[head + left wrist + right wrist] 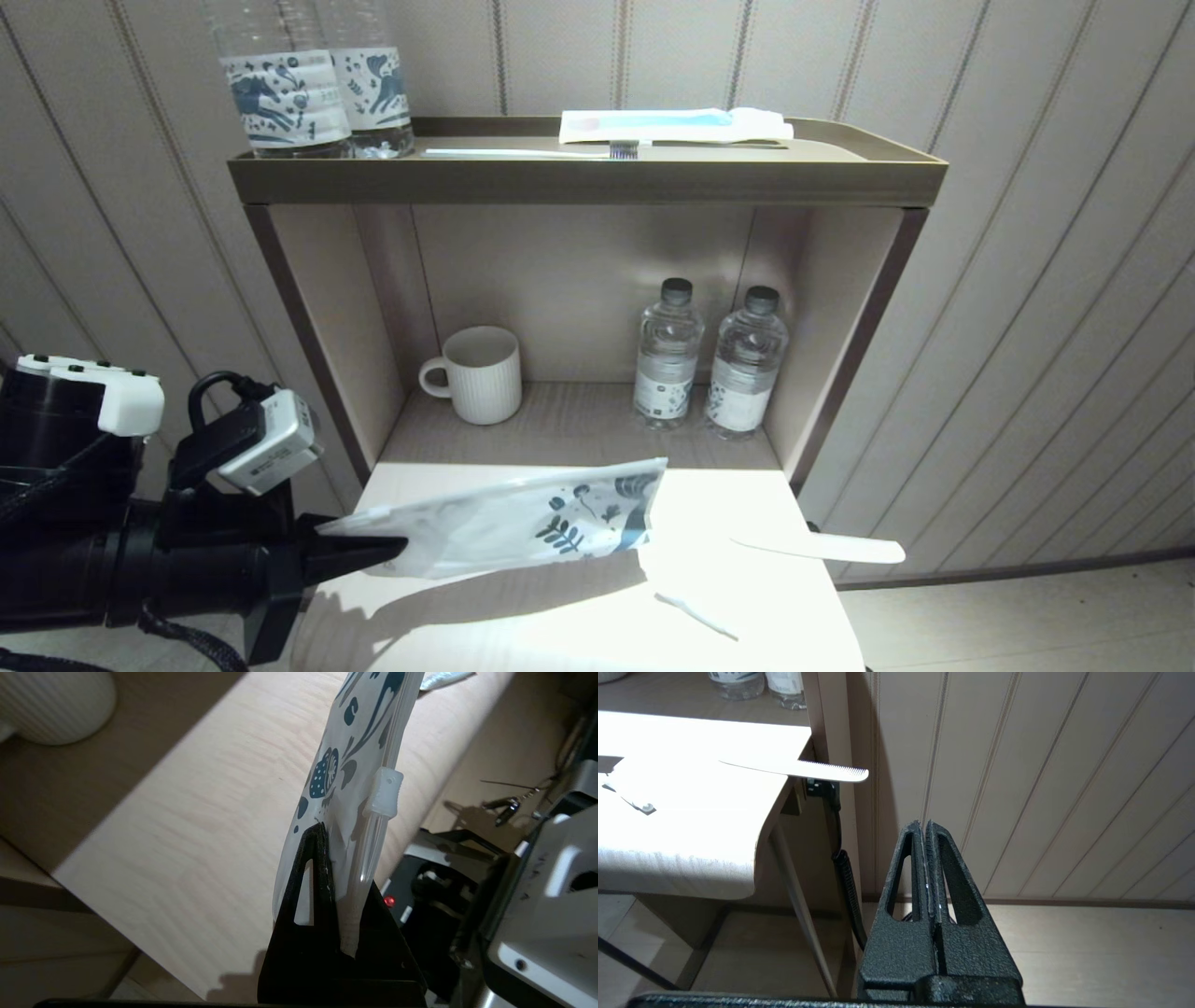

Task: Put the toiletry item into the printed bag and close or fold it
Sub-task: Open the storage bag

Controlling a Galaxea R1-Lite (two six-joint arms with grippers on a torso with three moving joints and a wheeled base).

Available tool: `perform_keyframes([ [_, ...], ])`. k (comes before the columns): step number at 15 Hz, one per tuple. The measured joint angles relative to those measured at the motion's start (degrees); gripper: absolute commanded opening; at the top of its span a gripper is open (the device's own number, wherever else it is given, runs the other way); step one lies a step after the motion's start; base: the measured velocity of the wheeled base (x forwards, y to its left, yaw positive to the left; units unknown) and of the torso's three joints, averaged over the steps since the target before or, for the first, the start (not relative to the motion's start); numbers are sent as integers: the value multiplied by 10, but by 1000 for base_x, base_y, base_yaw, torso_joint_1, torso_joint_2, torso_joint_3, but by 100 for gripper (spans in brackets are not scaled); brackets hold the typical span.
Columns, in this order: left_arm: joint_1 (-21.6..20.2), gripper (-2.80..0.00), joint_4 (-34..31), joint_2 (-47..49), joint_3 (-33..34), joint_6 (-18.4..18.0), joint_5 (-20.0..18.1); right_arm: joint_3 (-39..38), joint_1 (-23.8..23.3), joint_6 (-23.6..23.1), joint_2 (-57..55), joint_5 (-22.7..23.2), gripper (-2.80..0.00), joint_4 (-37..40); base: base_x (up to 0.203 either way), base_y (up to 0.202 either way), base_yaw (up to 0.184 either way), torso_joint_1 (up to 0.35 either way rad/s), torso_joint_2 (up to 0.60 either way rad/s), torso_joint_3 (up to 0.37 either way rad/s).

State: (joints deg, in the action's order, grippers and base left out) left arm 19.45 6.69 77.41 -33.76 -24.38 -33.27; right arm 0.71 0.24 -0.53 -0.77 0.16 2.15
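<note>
One step is under way: the printed bag (523, 523) is clamped at its left end by the left gripper (397, 551) and held above the table's left edge (373, 485). Nothing is bagged yet; the comb (822, 548) is left overhanging the right edge. The right gripper (928, 828), fingers together, is parked beside that edge.

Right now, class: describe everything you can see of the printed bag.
The printed bag is a flat, whitish, semi-translucent plastic pouch with dark blue leaves and flowers printed toward its far end. A white slider sits on its zip edge. The left gripper is shut on its plain end, holding it lifted, tilted, over the pale tabletop, casting a shadow beneath.
</note>
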Motion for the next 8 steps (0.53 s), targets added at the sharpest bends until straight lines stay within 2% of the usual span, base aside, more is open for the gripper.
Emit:
perform_keyframes([
  [4, 26, -280, -6, -6, -12, -2, 2, 23, 0, 1, -49, 8, -280, 13, 0, 0, 0, 0, 0, 0],
  [7, 41, -280, -7, 12, -28, -5, 6, 152, 1, 14, -82, 36, -280, 77, 0, 0, 0, 0, 0, 0],
  [8, 51, -280, -7, 21, -35, -5, 7, 210, 4, 22, -97, 58, -280, 108, 0, 0, 0, 0, 0, 0],
])
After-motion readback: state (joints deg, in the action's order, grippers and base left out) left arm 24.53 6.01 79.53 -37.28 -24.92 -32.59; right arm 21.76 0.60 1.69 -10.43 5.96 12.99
